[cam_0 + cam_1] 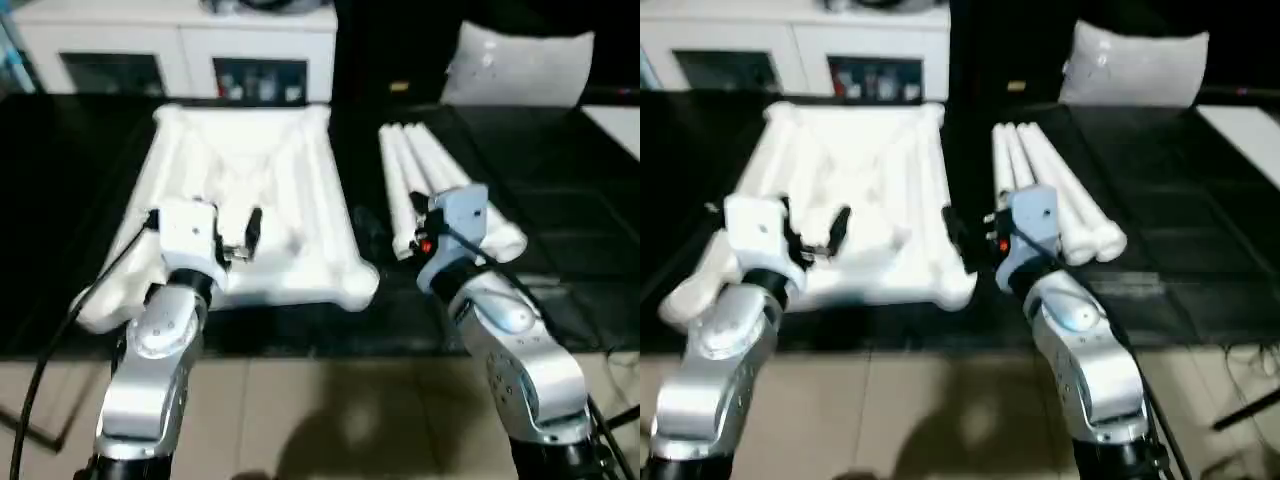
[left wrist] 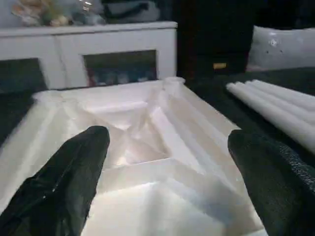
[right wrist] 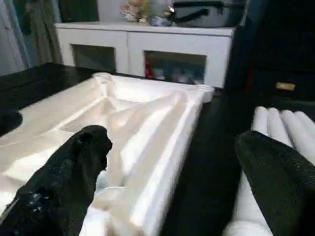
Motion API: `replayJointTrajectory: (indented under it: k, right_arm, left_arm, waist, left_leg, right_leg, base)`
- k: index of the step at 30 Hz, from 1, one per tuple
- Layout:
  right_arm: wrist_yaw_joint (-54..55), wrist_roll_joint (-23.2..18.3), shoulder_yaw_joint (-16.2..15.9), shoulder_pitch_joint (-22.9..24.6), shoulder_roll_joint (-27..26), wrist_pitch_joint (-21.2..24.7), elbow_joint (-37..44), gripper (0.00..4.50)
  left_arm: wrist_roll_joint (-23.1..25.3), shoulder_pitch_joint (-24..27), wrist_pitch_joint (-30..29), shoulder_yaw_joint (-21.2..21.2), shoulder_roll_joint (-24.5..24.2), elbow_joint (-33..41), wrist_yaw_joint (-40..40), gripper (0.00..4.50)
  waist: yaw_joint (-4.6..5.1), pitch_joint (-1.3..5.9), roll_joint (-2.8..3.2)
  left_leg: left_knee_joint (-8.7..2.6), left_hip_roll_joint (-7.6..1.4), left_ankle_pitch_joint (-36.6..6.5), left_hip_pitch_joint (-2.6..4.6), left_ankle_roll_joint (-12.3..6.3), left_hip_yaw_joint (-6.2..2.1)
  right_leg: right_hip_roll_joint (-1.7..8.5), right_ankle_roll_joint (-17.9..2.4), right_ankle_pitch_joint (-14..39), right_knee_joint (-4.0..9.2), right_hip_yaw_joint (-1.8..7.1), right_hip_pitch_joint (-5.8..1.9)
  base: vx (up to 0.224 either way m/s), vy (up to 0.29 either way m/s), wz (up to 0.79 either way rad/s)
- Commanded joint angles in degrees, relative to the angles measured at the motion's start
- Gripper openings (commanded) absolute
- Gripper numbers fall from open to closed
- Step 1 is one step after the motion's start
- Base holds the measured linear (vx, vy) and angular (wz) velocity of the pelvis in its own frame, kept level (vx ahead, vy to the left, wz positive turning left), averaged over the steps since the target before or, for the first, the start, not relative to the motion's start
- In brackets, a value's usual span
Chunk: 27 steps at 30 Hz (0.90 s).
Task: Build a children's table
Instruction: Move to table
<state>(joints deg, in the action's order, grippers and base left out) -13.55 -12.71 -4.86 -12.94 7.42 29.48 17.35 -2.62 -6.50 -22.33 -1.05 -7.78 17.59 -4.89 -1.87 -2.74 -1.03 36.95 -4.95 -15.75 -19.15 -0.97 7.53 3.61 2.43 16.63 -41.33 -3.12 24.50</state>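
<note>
1. Head views: table top (image 1: 250, 215) upside down on dark mat (image 1: 560, 240), ribs up. Four legs (image 1: 425, 185) bundled just beside it on the right. Left gripper (image 1: 200, 232) over top's near edge, fingers spread wide, empty. Right gripper (image 1: 975, 235) near the legs' closer ends, apparently between top and bundle, fingers hard to make out here.
2. Left wrist view: black fingers (image 2: 69, 182) well apart, nothing between; ribbed underside (image 2: 147, 147) straight ahead.
3. Right wrist view: fingers (image 3: 69, 182) wide apart, empty; legs (image 3: 285, 132) to one side.
4. Risk: round legs lying loose, likely to roll or scatter if nudged on approach; off-centre pinch could let a tapered leg slip.
5. Surroundings: tiled floor (image 1: 330, 410) nearby, white cabinet (image 1: 180, 45) behind, pillow (image 1: 520, 65) beyond legs.
</note>
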Motion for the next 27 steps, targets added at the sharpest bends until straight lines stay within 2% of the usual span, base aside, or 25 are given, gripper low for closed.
replayJointTrajectory:
  k: [1,2,3,4,5,6,7,8,9,10,11,12,13,14,15,16,17,18,19,20,21,22,24,25,27]
  right_arm:
    - [-0.47,-0.14,1.17,1.04,0.33,-0.08,-0.77,4.50]
    - [-0.54,-0.12,1.12,1.15,0.35,-0.16,-0.82,4.50]
    - [-0.62,-0.08,1.06,1.30,0.38,-0.25,-0.89,4.50]
    - [-0.33,-0.47,1.24,2.40,0.12,0.30,0.13,4.50]
    - [-0.19,-0.75,1.40,2.90,0.06,0.49,0.66,4.50]
    - [-0.01,-0.98,1.52,3.41,0.08,1.01,1.33,4.50]
    - [0.10,-1.21,1.68,3.83,0.17,1.54,1.95,4.50]
    - [0.27,-1.41,2.00,4.36,0.30,1.92,2.68,4.50]
    - [0.36,-1.43,2.30,4.95,0.37,1.64,3.10,4.50]
    - [0.47,-1.22,2.47,5.32,0.49,1.16,3.18,4.50]
    - [0.56,-0.89,2.60,5.55,0.72,0.61,3.28,4.50]
    - [0.61,-0.68,2.66,5.67,0.88,0.24,3.35,4.50]
    - [0.30,-0.74,2.66,5.71,0.96,-0.14,3.37,4.50]
    - [-0.54,-0.96,2.64,5.80,1.17,-1.17,3.46,4.50]
    - [-2.54,-1.74,2.38,6.14,1.67,-2.20,4.00,4.50]
    - [-3.79,-1.92,1.79,6.25,2.28,-2.55,4.32,4.50]
    - [-4.17,-1.94,1.60,6.31,2.48,-2.59,4.50,4.50]
    - [-4.50,-1.97,1.38,6.36,2.73,-2.59,4.73,4.50]
    - [-4.49,-1.99,1.37,6.36,2.74,-2.58,4.76,4.50]
    - [-4.30,-1.86,1.40,6.24,2.81,-2.35,4.68,4.50]
    - [-3.05,-0.91,1.58,5.34,3.33,-0.89,3.78,4.50]
    - [-4.39,-2.22,1.63,4.48,4.12,1.19,3.10,4.50]
    - [-7.50,-4.12,1.36,3.19,6.11,3.88,2.04,4.50]
    - [-7.50,-4.12,1.36,3.19,6.11,3.88,2.04,4.50]
    - [-9.80,-4.08,1.12,2.52,8.21,4.01,1.08,4.50]
  left_arm:
    - [-0.44,1.43,-0.88,-0.72,-0.47,1.31,-0.99,4.44]
    - [-0.36,1.70,-0.87,-0.72,-0.59,1.40,-1.03,4.44]
    - [-0.25,2.04,-0.85,-0.73,-0.74,1.51,-1.07,4.44]
    - [-1.18,2.84,-1.05,-1.33,-2.48,2.11,-4.20,4.44]
    - [-1.62,3.01,-1.02,-1.60,-2.95,2.29,-5.36,4.44]
    - [-1.93,2.98,-0.89,-1.76,-3.23,2.37,-6.27,4.44]
    - [-2.11,2.87,-0.78,-1.92,-3.35,2.44,-6.87,4.44]
    - [-2.51,2.56,-0.72,-2.22,-3.65,2.38,-7.75,4.44]
    - [-2.80,2.34,-0.69,-2.34,-3.73,2.09,-8.17,4.44]
    - [-2.49,2.06,-0.59,-2.47,-3.85,1.63,-8.12,4.44]
    - [-2.39,1.78,-0.70,-2.58,-3.86,1.36,-8.01,4.44]
    - [-2.30,1.59,-0.79,-2.65,-3.87,1.22,-7.93,4.44]
    - [-2.32,1.50,-0.80,-2.70,-3.90,1.15,-8.01,4.44]
    - [-2.40,1.27,-0.83,-2.83,-3.99,0.96,-8.26,4.44]
    - [-2.93,0.94,-0.90,-3.05,-4.59,0.74,-9.37,4.44]
    - [-3.14,0.81,-0.91,-3.05,-5.01,0.64,-10.12,4.44]
    - [-3.41,0.76,-0.94,-2.92,-5.17,0.60,-10.53,4.44]
    - [-4.05,0.61,-0.90,-2.58,-5.48,0.45,-11.39,4.44]
    - [-4.18,0.57,-0.88,-2.50,-5.53,0.41,-11.54,4.44]
    - [-4.47,0.44,-0.95,-2.39,-5.82,0.28,-12.04,4.44]
    - [-5.01,-0.10,-1.67,-2.50,-7.26,-0.19,-13.93,4.44]
    - [-5.56,-0.55,-2.40,-2.90,-8.64,-0.45,-15.99,4.44]
    - [-6.85,-1.34,-2.96,-4.07,-11.18,-0.83,-20.65,4.44]
    - [-6.85,-1.34,-2.96,-4.07,-11.18,-0.83,-20.65,4.44]
    - [-7.94,-1.99,-3.44,-5.75,-13.64,-1.08,-25.57,4.44]
  waist:
    - [-0.64,2.43,-1.77]
    - [-1.81,2.81,-3.90]
    - [-2.20,3.14,-3.32]
    - [-2.50,4.32,-0.90]
    - [-2.52,3.34,-1.86]
    - [-3.15,3.41,-1.36]
    - [-3.95,3.14,-0.25]
    - [-3.69,3.21,1.77]
    - [-2.00,4.30,4.80]
    - [-0.89,5.70,3.73]
    - [-1.41,5.58,3.62]
    - [-1.22,5.34,2.74]
    - [-1.03,5.21,2.24]
    - [-1.08,4.46,0.73]
    - [-1.28,4.16,0.08]
    - [-1.75,3.93,0.56]
    - [-1.37,3.39,0.45]
    - [-1.17,2.70,0.96]
    - [-0.77,2.43,0.71]
    - [-0.29,2.00,0.92]
    - [-0.05,1.53,1.17]
    - [0.06,1.50,1.04]
    - [-0.09,1.65,0.93]
    - [-0.24,1.78,1.17]
    - [-0.47,1.76,1.22]
  left_leg:
    - [-6.33,-0.33,-6.31,-4.15,-15.03,-3.04]
    - [-2.02,1.20,-9.18,-3.93,-12.36,-2.01]
    - [3.09,0.26,-8.35,-3.59,-10.86,-2.56]
    - [3.03,-0.97,-2.20,-2.98,-1.56,-3.54]
    - [3.22,-1.41,-2.35,-4.45,-1.09,-3.17]
    - [2.52,-2.96,2.89,-6.55,-0.32,-3.39]
    - [0.84,-4.21,5.91,-6.11,-0.08,-3.69]
    - [-4.03,-6.16,15.34,-4.54,0.03,-3.10]
    - [-3.39,-8.34,30.34,2.32,-4.35,-6.34]
    - [-0.49,-10.53,62.63,8.10,-5.79,-9.97]
    - [0.23,-9.84,74.97,7.48,-4.36,-9.51]
    - [0.70,-6.71,82.92,6.78,-1.15,-7.85]
    - [0.78,-4.41,78.89,5.86,0.47,-6.86]
    - [0.14,-1.51,60.27,2.39,2.41,-4.23]
    - [-1.49,-2.07,41.19,-1.29,2.65,-3.48]
    - [-2.40,-2.96,25.13,-1.81,2.71,-3.24]
    - [-3.34,-3.42,17.83,-2.31,3.21,-3.45]
    - [-4.69,-4.43,3.90,-1.84,5.09,-3.45]
    - [-5.09,-4.62,-0.70,-1.62,5.32,-3.40]
    - [-5.88,-5.12,-7.29,-1.18,5.21,-3.33]
    - [-6.32,-5.53,-13.01,-0.61,4.99,-3.16]
    - [-6.41,-5.64,-15.45,-0.38,4.92,-3.12]
    - [-6.54,-5.77,-15.49,-0.62,4.55,-3.16]
    - [-6.53,-5.91,-14.63,-0.63,4.55,-3.12]
    - [-6.51,-6.12,-12.99,-0.81,4.44,-2.77]
  right_leg:
    - [4.35,5.48,-6.45,9.04,4.26,-6.14]
    - [8.39,8.51,6.98,12.80,6.35,-6.66]
    - [13.75,6.33,14.54,14.13,7.34,-7.84]
    - [11.73,0.28,14.24,12.95,7.91,-9.10]
    - [11.39,-7.12,11.44,13.22,8.58,-10.18]
    - [10.48,-18.21,2.84,12.22,7.07,-13.16]
    - [10.01,-20.70,-2.28,11.66,6.02,-12.25]
    - [4.97,-19.41,-11.05,8.49,1.35,-9.93]
    - [-0.26,-12.19,-12.48,3.42,-1.24,-3.47]
    - [1.29,-4.13,-10.70,2.68,0.77,1.72]
    - [2.01,-1.23,-13.12,3.64,1.80,1.56]
    - [1.87,0.11,-19.04,5.67,2.89,1.55]
    - [1.61,-0.89,-21.98,6.75,3.13,0.59]
    - [1.49,-3.33,-28.71,6.63,3.98,-2.41]
    - [3.30,-5.46,-32.14,6.54,5.00,-5.82]
    - [4.15,-7.08,-29.46,7.16,5.29,-6.20]
    - [4.32,-7.92,-25.07,7.64,5.21,-6.60]
    - [4.29,-9.54,-10.87,8.65,4.75,-6.47]
    - [4.36,-10.11,-5.63,8.94,4.95,-6.39]
    - [4.30,-11.17,4.06,9.72,5.00,-6.09]
    - [4.29,-11.26,12.12,10.53,5.07,-5.18]
    - [4.27,-10.93,16.54,10.74,5.12,-4.85]
    - [4.35,-10.55,17.62,10.75,4.94,-4.87]
    - [4.35,-10.73,16.47,10.58,4.86,-4.81]
    - [4.44,-11.23,14.13,10.50,4.80,-4.70]
  base:
    - [0.162,-0.101,0.13]
    - [0.171,-0.131,0.38]
    - [0.171,-0.131,0.38]
    - [0.209,-0.099,0.50]
    - [0.184,-0.034,0.22]
    - [0.184,-0.034,0.22]
    - [0.180,0.030,0.02]
    - [0.180,0.100,-0.01]
    - [0.180,0.100,-0.01]
    - [0.220,0.115,-0.02]
    - [0.176,0.092,0.09]
    - [0.176,0.092,0.09]
    - [0.072,0.062,0.09]
    - [0.074,0.005,0.01]
    - [0.074,0.005,0.01]
    - [0.058,-0.040,-0.02]
    - [-0.047,-0.051,-0.06]
    - [-0.047,-0.051,-0.06]
    - [-0.109,-0.043,-0.06]
    - [-0.100,-0.046,0.04]
    - [-0.100,-0.046,0.04]
    - [-0.092,-0.045,0.08]
    - [-0.085,-0.037,0.05]
    - [-0.070,-0.035,0.05]
    - [0.000,0.000,0.00]
